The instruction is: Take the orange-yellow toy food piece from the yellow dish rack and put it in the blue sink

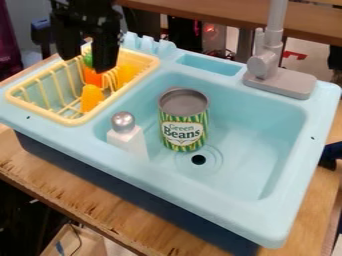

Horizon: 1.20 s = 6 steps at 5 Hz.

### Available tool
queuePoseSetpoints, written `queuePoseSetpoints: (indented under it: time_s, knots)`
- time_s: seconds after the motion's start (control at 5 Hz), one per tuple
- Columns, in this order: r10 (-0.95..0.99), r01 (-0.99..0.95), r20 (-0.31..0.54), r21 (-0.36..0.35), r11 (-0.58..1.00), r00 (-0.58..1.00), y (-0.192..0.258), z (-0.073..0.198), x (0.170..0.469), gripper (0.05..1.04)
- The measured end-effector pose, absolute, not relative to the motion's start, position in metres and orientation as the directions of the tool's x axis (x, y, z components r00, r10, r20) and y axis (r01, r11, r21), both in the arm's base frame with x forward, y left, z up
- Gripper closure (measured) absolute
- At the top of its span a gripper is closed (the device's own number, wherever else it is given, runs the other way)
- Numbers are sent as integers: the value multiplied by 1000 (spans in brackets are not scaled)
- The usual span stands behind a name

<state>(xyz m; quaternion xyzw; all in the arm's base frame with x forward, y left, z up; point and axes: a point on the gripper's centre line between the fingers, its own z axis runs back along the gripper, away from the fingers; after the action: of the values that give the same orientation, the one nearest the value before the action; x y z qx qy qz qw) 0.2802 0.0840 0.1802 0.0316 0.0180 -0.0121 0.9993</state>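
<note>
Toward eleven o'clock, black gripper (85,63), open, holding nothing. Near it, at ten o'clock, orange toy pieces (91,97) inside yellow rack (79,120). At centre, inside blue sink (267,127), bean can (184,120); at its eight o'clock, white shaker (128,137). At two o'clock, grey faucet (280,82).

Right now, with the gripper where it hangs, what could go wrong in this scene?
The gripper hangs open over the rack, so coming straight down might snag a fingertip on the rack's bars or knock the orange and yellow toys in it.

The shaker and the can stand near each other in the sink; going for one could tip the other.
</note>
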Motion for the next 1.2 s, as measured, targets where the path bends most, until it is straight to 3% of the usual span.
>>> queuePoseSetpoints:
  time_s: [0.8,1.2]
  knots:
    - [-18,21,-55,63,998,998,108,155,297,81]
    - [-11,17,-107,61,998,994,112,136,299,81]
